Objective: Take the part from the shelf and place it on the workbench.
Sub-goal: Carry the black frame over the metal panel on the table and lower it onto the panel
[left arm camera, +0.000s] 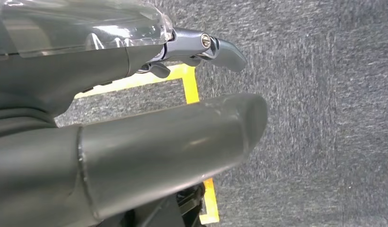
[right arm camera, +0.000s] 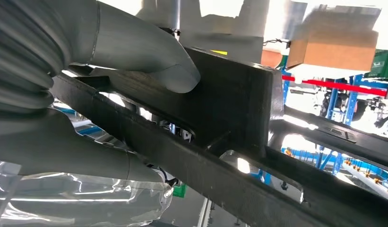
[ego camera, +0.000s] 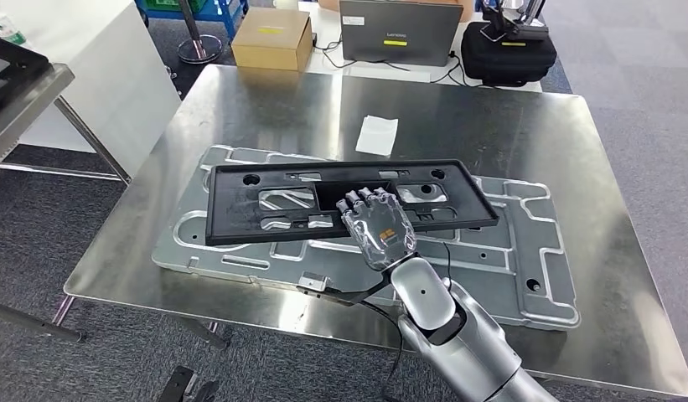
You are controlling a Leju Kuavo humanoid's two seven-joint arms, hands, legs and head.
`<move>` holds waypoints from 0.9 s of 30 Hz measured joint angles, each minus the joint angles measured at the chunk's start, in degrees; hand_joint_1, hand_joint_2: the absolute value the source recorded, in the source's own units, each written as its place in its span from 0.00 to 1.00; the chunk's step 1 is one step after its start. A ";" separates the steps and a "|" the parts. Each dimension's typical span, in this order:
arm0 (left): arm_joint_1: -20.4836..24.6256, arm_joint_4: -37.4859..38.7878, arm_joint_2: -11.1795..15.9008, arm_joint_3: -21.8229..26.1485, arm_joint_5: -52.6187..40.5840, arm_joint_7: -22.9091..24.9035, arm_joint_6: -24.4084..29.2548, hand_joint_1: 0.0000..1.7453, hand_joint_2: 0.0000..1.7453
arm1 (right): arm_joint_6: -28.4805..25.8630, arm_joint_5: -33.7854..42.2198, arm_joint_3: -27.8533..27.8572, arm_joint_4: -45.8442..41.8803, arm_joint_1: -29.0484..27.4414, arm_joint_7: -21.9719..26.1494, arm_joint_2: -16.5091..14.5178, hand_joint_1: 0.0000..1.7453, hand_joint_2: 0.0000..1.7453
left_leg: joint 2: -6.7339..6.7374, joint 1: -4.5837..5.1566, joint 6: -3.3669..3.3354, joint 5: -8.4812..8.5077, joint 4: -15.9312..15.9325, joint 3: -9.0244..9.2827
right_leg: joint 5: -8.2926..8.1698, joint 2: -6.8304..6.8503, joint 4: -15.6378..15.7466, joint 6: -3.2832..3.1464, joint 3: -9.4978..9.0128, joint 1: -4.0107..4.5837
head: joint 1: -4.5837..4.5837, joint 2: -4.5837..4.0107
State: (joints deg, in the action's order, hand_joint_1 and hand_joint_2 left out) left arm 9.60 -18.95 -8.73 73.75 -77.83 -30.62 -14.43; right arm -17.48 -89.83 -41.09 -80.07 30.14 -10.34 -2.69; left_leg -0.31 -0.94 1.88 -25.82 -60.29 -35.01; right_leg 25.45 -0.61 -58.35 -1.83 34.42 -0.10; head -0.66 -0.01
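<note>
Black plastic, long and frame-shaped with several cut-outs, the part is held over the middle of the steel counter, above a pale metal plate whose stamped outline spreads wider than the part on every side but the far one. The right hand comes up from six o'clock and grips the part at its near long edge, just right of centre: the fingers reach over the top into the central opening, and the right wrist view shows the thick thumb pressed against the part's dark flat wall, so the edge is clamped between thumb and fingers. Gripping close to the middle looks meant to keep so long a piece balanced and level. The part does not yet bear its weight on the plate but is held above it. The left hand hangs over grey carpet with yellow floor tape, holding nothing, its fingers apart. A white slip of paper lies at twelve o'clock from the part. By my judgement the placing is nearly done, and only the lowering and release remain.
</note>
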 joint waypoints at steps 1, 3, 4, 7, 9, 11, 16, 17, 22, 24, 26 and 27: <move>-0.01 0.00 0.00 0.00 0.00 0.02 0.00 0.00 0.00 | 0.00 0.00 -0.01 0.02 -0.02 0.01 -0.01 1.00 1.00 | -0.01 0.14 -0.42 0.34 1.19 0.29 | 0.21 0.00 -0.14 0.32 0.05 0.05 | 0.00 0.00; -0.10 0.00 -0.02 0.01 0.00 0.04 0.00 0.00 0.00 | 0.00 0.00 -0.04 0.02 -0.07 0.01 0.00 1.00 1.00 | -0.01 0.26 -1.38 0.56 1.50 0.31 | 0.40 0.00 -0.20 0.92 0.21 0.18 | -0.05 0.01; -0.16 0.00 -0.05 0.01 -0.01 0.05 0.00 0.00 0.00 | 0.00 0.00 -0.05 0.00 -0.09 0.01 0.00 1.00 1.00 | -0.02 0.14 -1.80 0.92 1.63 0.35 | 0.70 0.02 -0.41 1.24 0.24 0.17 | -0.01 0.00; -0.01 0.00 -0.13 -0.02 0.01 0.04 0.00 0.00 0.00 | -0.01 0.00 -0.04 -0.04 0.04 0.00 0.02 1.00 1.00 | 0.06 -0.15 -2.71 1.11 2.03 0.57 | 4.44 0.17 -6.50 2.04 3.09 -0.10 | 0.29 0.00; 0.05 0.00 -0.10 -0.02 0.01 0.04 0.00 0.00 0.00 | -0.02 0.00 -0.04 0.02 -0.06 0.00 0.09 1.00 1.00 | 0.07 -0.13 -2.96 0.99 2.01 0.59 | 7.36 0.26 -13.82 2.34 6.96 -0.29 | 0.38 0.01; 0.02 0.00 -0.08 -0.02 0.00 0.04 0.00 0.00 0.00 | -0.01 0.00 -0.04 0.10 -0.18 0.00 0.20 1.00 1.00 | 0.01 -0.12 -2.97 0.84 1.97 0.70 | 6.69 0.30 -15.85 2.36 8.50 -0.38 | 0.38 0.01; 0.07 0.00 -0.20 -0.04 -0.01 0.05 0.00 0.00 0.00 | -0.02 0.00 -0.04 0.09 -0.04 0.00 0.25 1.00 1.00 | -0.20 0.10 -2.18 0.15 1.87 1.37 | -0.70 0.28 -0.83 1.14 1.60 0.10 | 0.35 0.01; 0.09 0.00 -0.22 -0.04 -0.01 0.05 0.00 0.00 0.00 | -0.02 0.00 -0.04 0.09 -0.02 -0.01 0.26 1.00 1.00 | -0.19 0.15 -1.90 0.09 1.93 1.35 | -0.47 0.22 -0.35 1.02 1.42 0.23 | 0.34 0.01; 0.17 -0.02 -0.08 -0.04 -0.01 0.04 -0.01 0.00 0.00 | -0.01 0.00 -0.05 0.08 0.08 -0.02 0.26 1.00 1.00 | -0.02 -0.03 -0.45 -3.23 -2.81 -0.51 | -0.75 0.30 0.71 0.00 0.69 -0.34 | 0.15 0.01; 0.12 -0.02 -0.08 -0.04 -0.03 0.04 -0.02 0.00 0.00 | -0.01 0.00 -0.07 0.12 0.07 -0.01 0.25 1.00 1.00 | 0.00 -0.10 -0.03 -6.74 -10.59 -4.12 | -0.63 0.38 0.69 -0.29 0.57 -0.21 | -0.01 0.01; -0.01 -0.02 -0.06 -0.04 -0.03 0.04 -0.02 0.00 0.00 | -0.01 0.00 -0.07 0.20 -0.04 -0.01 0.25 1.00 1.00 | 0.00 -0.14 0.15 -7.34 -14.52 -6.18 | -0.52 0.35 0.55 -0.36 0.53 -0.11 | -0.01 0.01; -0.05 -0.02 -0.04 -0.04 -0.03 0.04 -0.02 0.00 0.00 | -0.01 0.00 -0.08 0.24 -0.07 -0.01 0.25 1.00 1.00 | 0.00 -0.14 0.12 -5.95 -13.16 -5.62 | -0.43 0.29 0.43 -0.33 0.49 -0.09 | -0.02 0.01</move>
State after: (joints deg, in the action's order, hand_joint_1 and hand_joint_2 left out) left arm 9.56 -18.97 -8.77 73.70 -77.85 -30.58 -14.45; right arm -17.49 -89.83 -41.17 -79.83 30.07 -10.34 -2.45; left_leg -0.31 -1.08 2.00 -31.77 -73.44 -40.64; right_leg 25.01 -0.32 -57.92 -2.16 34.91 -0.19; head -0.67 0.00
